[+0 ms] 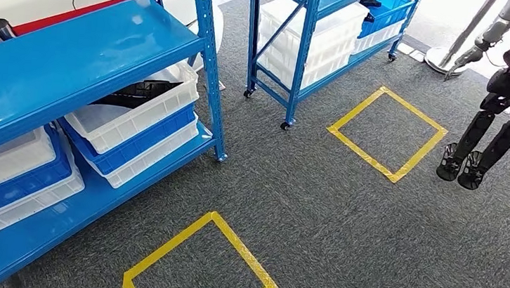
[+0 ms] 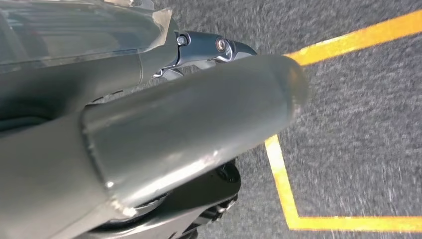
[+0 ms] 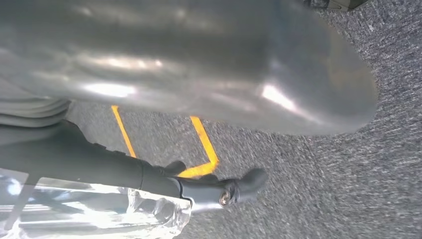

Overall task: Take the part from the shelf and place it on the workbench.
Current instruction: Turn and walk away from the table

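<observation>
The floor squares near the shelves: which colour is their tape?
Yellow tape squares on grey carpet, clearest in the head view.

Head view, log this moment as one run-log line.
phase: approaching shelf | shelf: ahead-left | part: in top white bin, untouched | hands: hanging over carpet

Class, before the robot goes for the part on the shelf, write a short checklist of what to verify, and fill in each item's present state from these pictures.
1. Shelf in view: ok. The near blue shelf stands at the left of the head view.
2. Part located: ok. A black part lies in the top white bin.
3. Left hand free: ok. The left hand is seen close up and empty.
4. Right hand free: ok. The right hand holds nothing.
5. Standing spot: ok. A yellow square marks the carpet before the shelf.
6. Workbench located: cannot tell.
</observation>
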`<state>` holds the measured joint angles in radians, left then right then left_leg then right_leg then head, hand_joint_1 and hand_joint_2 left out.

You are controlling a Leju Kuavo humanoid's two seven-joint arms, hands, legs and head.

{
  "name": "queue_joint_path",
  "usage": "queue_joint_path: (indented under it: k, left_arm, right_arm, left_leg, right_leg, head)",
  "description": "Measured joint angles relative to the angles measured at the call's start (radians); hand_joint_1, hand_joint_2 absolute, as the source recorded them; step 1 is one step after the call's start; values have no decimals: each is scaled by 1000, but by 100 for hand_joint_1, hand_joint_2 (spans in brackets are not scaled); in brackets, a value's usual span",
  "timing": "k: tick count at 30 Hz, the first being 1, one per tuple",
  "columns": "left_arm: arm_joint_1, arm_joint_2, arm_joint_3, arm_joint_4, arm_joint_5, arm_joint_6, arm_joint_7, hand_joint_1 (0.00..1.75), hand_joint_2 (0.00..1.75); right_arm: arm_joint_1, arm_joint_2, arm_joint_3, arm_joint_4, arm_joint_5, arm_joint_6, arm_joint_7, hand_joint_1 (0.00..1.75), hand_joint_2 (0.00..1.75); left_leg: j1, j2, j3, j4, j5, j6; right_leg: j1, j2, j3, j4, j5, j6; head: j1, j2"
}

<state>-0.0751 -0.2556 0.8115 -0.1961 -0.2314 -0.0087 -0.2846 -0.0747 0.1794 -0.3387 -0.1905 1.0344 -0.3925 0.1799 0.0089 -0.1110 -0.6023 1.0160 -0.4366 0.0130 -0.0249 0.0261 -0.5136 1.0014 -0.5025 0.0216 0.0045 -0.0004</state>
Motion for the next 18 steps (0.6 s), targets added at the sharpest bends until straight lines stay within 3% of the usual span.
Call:
queue_joint_path:
  k: [1, 3, 5, 6, 7, 8, 10, 12, 14, 15, 16, 18]
  left_arm:
    - [0, 0, 0, 0, 0, 0, 0, 0, 0]
    - [-1, 0, 1, 0, 0, 0, 0, 0, 0]
    - [-2, 0, 1, 0, 0, 0, 0, 0, 0]
    - [-1, 0, 2, 0, 0, 0, 0, 0, 0]
    - [0, 0, 2, 0, 1, 0, 0, 0, 0]
    - [1, 1, 2, 0, 1, 1, 0, 0, 0]
    - [-1, 1, 3, 0, 3, 2, 0, 0, 0]
    - [-4, 1, 3, 0, 5, 1, 0, 0, 0]
    - [-6, 0, 3, 0, 6, 0, 0, 0, 0]
    - [-5, -1, 3, 0, 7, 0, 0, 0, 0]
    - [-6, -1, 4, 0, 8, 1, 1, 0, 0]
    - [-8, -3, 4, 0, 9, 1, 1, 0, 0]
  right_arm:
    - [0, 0, 0, 0, 0, 0, 0, 0, 0]
    - [3, 0, 0, 0, 0, 0, 0, 0, 0]
    - [6, 0, 0, 0, 1, 0, 0, 0, 0]
    - [7, 0, 0, 0, 1, 0, 0, 0, 0]
    - [7, 0, 0, 0, 1, 0, 0, 0, 0]
    - [6, 0, 0, 0, 2, 0, 0, 0, 0]
    - [3, 1, 1, 0, 7, 2, 1, 0, 0]
    - [0, 0, 3, 0, 13, 8, 2, 0, 0]
    - [-4, 0, 4, -1, 16, 14, 4, 0, 0]
    - [-6, 0, 5, -1, 17, 15, 5, 0, 0]
    - [-7, 0, 6, -2, 18, 16, 6, 0, 0]
    - [-9, 0, 6, -2, 18, 16, 8, 0, 0]
  left_leg:
    - [1, 26, -10, 22, -16, -4]
    - [0, 84, -58, 130, -81, -10]
    - [2, 103, -119, 263, -140, -13]
    - [3, 106, -132, 292, -145, -14]
    - [3, 109, -125, 282, -132, -13]
    - [2, 116, -95, 231, -103, -11]
    - [-4, 164, -14, 88, -48, -1]
    - [-13, 197, 25, 12, -32, 8]
    - [-17, 176, 23, 3, -32, 17]
    - [-15, 164, 25, -2, -28, 22]
    - [-11, 151, 27, -8, -22, 30]
    - [-5, 124, 29, -15, -12, 40]
  right_leg:
    - [-1, -10, 0, -1, 2, -8]
    - [3, -35, -2, -2, 4, -23]
    - [9, -64, -5, -2, 2, -29]
    - [11, -78, -6, -2, 2, -30]
    - [12, -91, -6, -2, 1, -30]
    - [12, -103, -5, -2, 0, -31]
    - [18, -123, -1, -1, -3, -29]
    - [25, -141, 3, -1, -8, -22]
    - [29, -161, 8, -4, -11, -13]
    - [28, -154, 8, 0, -15, -8]
    - [28, -133, 3, 17, -27, -6]
    - [22, -68, -38, 107, -74, -8]
  head:
    - [-2, 0]
    - [-6, 0]
    - [-8, 0]
    - [-8, 0]
    - [-8, 0]
    - [-8, 0]
    - [-9, 0]
    - [-7, 0]
    - [-6, 0]
    - [-5, 0]
    - [-4, 0]
    - [-1, 0]
